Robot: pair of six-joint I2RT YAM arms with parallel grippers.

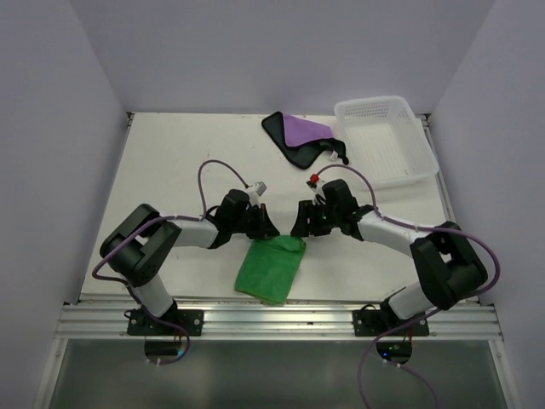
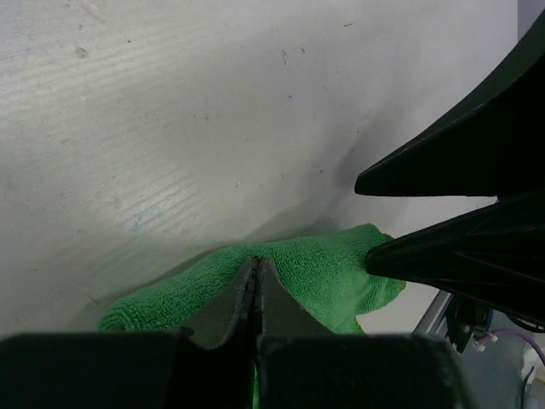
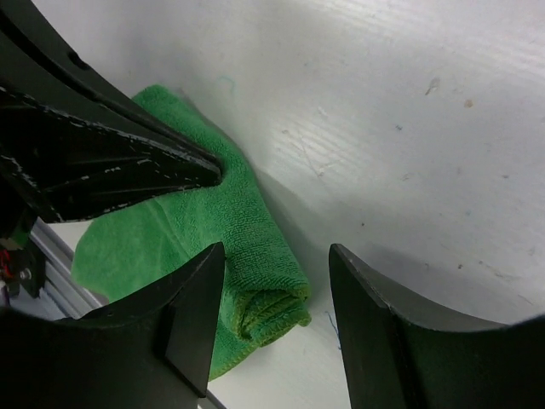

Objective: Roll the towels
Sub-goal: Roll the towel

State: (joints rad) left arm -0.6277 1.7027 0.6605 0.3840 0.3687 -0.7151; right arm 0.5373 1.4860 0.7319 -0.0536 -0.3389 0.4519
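Green towel (image 1: 271, 268), far edge rolled (coil end clear only from right wrist); left gripper (image 2: 255, 264) seemingly clamped on it, right gripper (image 3: 277, 249) jaws apart.

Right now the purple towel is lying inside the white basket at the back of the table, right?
Not quite. The purple towel is not inside the white basket. It lies on the table beside the basket, just to its left, at the back. The top view shows this.
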